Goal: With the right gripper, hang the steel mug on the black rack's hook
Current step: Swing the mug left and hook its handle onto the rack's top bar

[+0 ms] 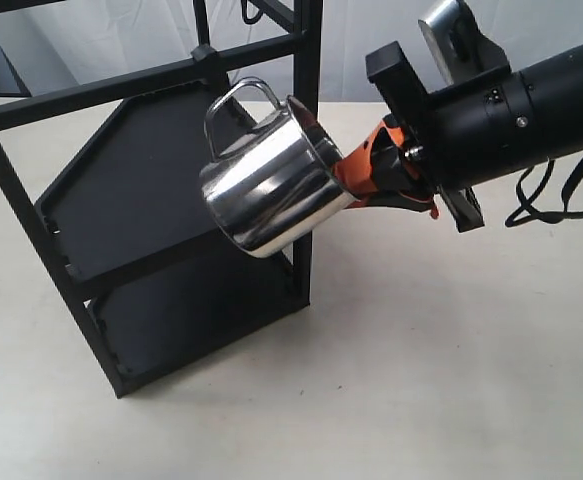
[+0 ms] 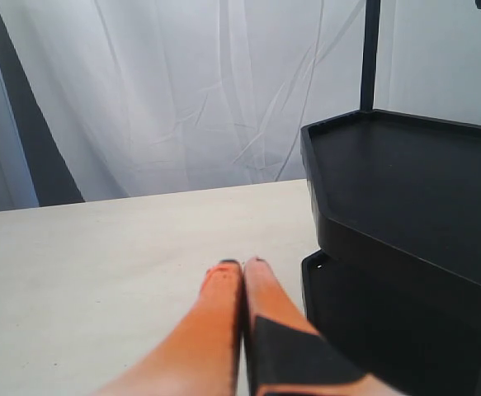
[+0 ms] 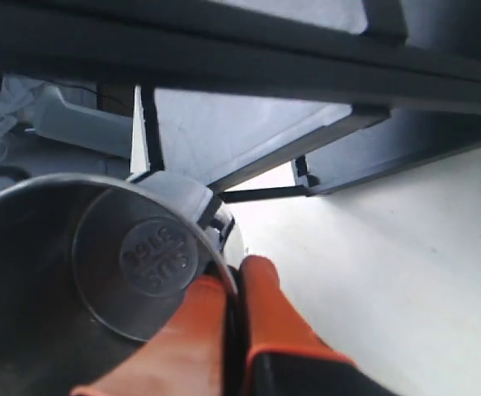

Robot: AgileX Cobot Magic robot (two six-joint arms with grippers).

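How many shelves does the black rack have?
2. The upper shelf sits midway up the rack, behind the mug. The lower shelf is right under it, near the table. More may be hidden above the picture's edge.

The right gripper — raised, arm angled in from the right — pinches the steel mug by its rim, while the left gripper rests with fingers pressed together.
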